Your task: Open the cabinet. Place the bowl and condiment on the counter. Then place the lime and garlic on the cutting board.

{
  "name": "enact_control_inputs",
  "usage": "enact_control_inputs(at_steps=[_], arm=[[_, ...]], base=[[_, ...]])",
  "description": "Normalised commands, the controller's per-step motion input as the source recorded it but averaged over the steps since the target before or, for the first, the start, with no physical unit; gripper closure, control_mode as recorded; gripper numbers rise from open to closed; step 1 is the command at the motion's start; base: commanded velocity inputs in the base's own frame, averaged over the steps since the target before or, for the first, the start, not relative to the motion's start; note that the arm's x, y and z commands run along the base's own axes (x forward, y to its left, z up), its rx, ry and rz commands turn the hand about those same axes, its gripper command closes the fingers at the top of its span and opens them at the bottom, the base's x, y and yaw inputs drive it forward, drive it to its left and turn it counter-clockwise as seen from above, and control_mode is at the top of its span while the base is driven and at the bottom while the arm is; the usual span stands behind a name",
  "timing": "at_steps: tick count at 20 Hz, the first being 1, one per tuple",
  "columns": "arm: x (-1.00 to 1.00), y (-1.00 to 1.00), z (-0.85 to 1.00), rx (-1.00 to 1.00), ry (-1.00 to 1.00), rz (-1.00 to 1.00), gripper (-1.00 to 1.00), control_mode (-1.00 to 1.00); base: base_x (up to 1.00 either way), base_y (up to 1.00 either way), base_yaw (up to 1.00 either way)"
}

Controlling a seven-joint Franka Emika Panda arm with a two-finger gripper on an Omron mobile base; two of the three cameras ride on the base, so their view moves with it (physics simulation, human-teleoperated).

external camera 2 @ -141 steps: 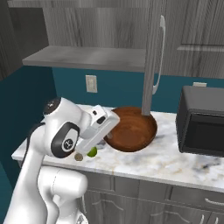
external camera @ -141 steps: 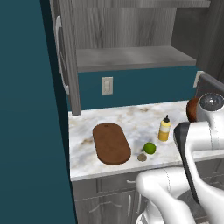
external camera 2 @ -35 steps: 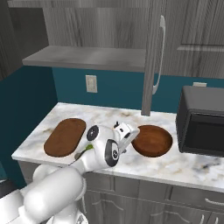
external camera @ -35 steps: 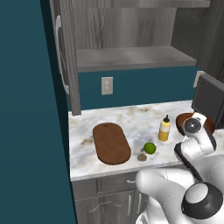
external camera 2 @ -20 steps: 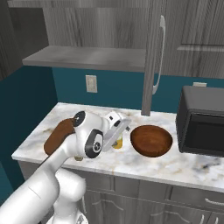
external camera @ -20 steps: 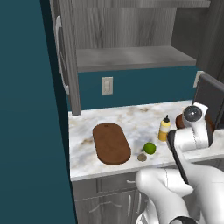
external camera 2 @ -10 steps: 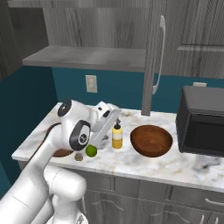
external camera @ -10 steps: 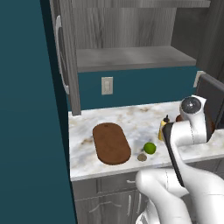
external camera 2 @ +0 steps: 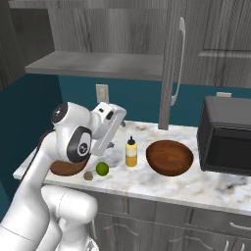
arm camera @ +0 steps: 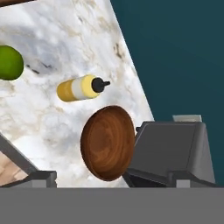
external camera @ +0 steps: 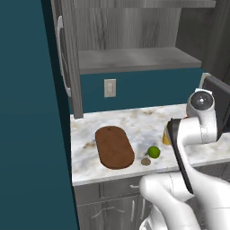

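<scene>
Simulated kitchen: marble counter (external camera: 134, 123), wall cabinet (external camera 2: 112, 34), microwave (external camera 2: 228, 135).

Lime (external camera: 153, 152) and garlic (external camera: 145, 161) on counter (external camera: 134, 121) beside cutting board (external camera: 114, 146), cabinet (external camera: 130, 40) open

White arm bent, tool (arm camera: 109, 177) spread wide, empty.

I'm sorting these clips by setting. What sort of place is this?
A kitchen, rendered rather than real. It has a marble-patterned counter under a grey wood-grain wall cabinet with its doors open, a black microwave at one end, and a wooden cutting board with a lime beside it.
</scene>
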Motion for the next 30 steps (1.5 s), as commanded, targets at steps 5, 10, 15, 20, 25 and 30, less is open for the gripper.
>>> enact_control_inputs(at_steps=[5,10,15,20,25,30], arm=[[0.0,0.29,0.24,-0.02,0.06,0.17,-1.0,-1.0],[0.0,0.32,0.14,-0.04,0.02,0.25,-1.0,-1.0],[-0.02,0.16,0.0,-0.15,0.0,0.2,-1.0,-1.0],[-0.23,0.08,0.02,-0.26,0.0,0.15,-1.0,-1.0],[-0.25,0.13,0.27,-0.2,0.02,0.14,-1.0,-1.0],[-0.16,0.22,0.53,-0.12,0.16,0.14,-1.0,-1.0]], base=[[0.0,0.0,0.0],[0.0,0.0,0.0],[0.0,0.0,0.0],[0.0,0.0,0.0],[0.0,0.0,0.0],[0.0,0.0,0.0]])
